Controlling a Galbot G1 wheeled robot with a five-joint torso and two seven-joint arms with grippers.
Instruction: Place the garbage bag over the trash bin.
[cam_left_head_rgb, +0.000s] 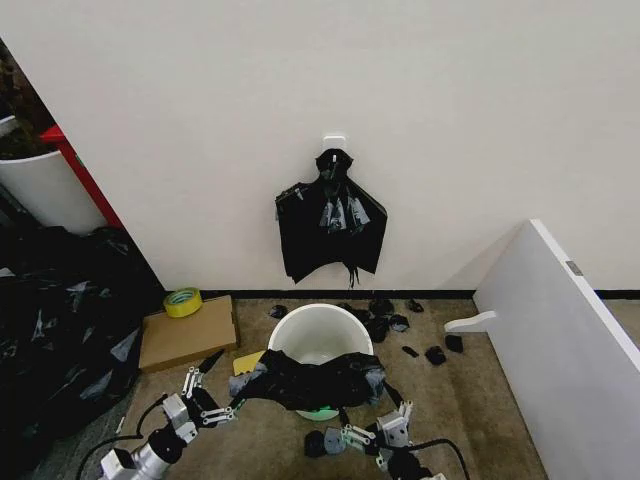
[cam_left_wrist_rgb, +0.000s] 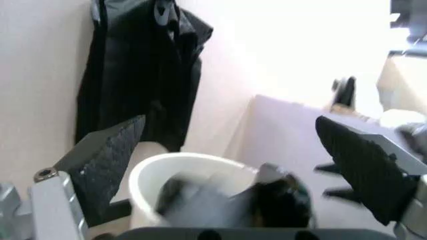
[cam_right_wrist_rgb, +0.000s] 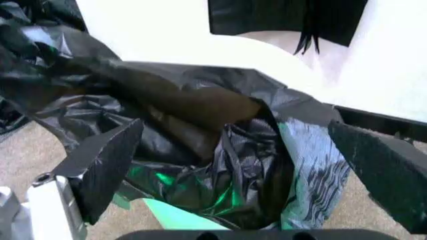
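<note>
Lower centre of the head view: the garbage bag (cam_left_head_rgb: 312, 382) lies crumpled over the near rim of the trash bin (cam_left_head_rgb: 320, 330) on the floor, flanked by the left gripper (cam_left_head_rgb: 213, 385) and right gripper (cam_left_head_rgb: 372, 432), both with jaws spread wide, holding nothing

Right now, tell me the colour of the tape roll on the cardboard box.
Yellow; the tape roll shows best in the head view.
</note>
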